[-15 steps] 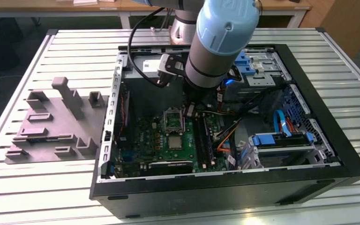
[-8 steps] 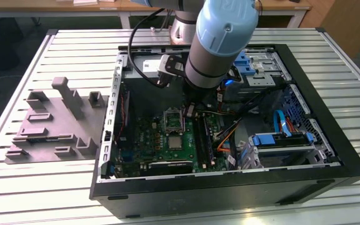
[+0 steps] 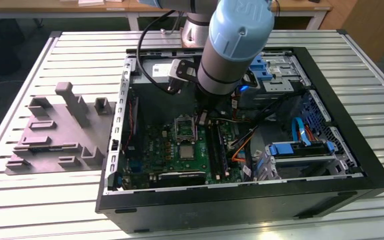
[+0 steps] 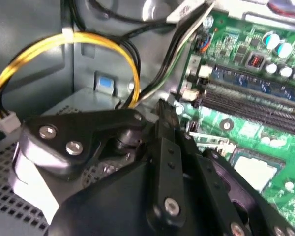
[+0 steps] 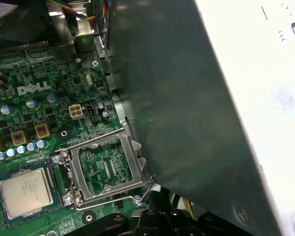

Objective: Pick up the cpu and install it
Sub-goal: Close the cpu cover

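Note:
The cpu (image 5: 25, 191) is a small square chip with a silvery-grey top, lying flat in its seat on the green motherboard (image 5: 39, 113). Right beside it the socket's metal frame (image 5: 105, 164) stands flipped open. The exterior view shows the cpu (image 3: 186, 151) mid-board inside the open computer case, with the open frame (image 3: 184, 129) just behind it. My gripper (image 3: 202, 119) hangs under the blue-grey arm, low inside the case, beside the open frame and slightly behind the cpu. It holds nothing that I can see. In the second wrist view the cpu (image 4: 255, 172) peeks past the black gripper body (image 4: 162, 147).
A grey plastic tray (image 3: 52, 135) with raised blocks lies at the exterior view's left on the slatted table (image 3: 32, 195). The power supply box (image 5: 187, 98) stands close by my wrist. Yellow and black cables (image 4: 64, 42) loop nearby. Memory slots (image 3: 215, 145) and a blue-clipped drive cage (image 3: 299, 150) crowd the case.

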You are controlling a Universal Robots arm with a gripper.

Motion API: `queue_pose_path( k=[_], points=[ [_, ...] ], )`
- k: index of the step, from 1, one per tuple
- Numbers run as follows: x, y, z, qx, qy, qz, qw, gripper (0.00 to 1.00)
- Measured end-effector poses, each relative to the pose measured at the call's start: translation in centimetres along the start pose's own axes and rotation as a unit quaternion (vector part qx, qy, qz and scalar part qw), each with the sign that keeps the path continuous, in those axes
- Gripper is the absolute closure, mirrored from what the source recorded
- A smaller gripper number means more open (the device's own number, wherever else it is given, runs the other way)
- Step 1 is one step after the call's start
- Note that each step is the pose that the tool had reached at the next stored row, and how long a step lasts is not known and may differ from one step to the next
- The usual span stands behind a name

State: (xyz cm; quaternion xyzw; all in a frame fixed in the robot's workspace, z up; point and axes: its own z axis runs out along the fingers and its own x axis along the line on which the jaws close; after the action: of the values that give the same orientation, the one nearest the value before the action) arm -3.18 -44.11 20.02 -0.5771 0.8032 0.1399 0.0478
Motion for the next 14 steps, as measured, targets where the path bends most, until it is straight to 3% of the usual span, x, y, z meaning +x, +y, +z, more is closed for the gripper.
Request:
queue_pose_path(
  k=[8,14],
  points=[
    [0.04,0.02,0.18,0.0000,-0.0001,0.000,1.0000,0.89],
    [-0.09,0.22,-0.43,0.0006,-0.0004,0.000,1.0000,0.89]
  ],
)
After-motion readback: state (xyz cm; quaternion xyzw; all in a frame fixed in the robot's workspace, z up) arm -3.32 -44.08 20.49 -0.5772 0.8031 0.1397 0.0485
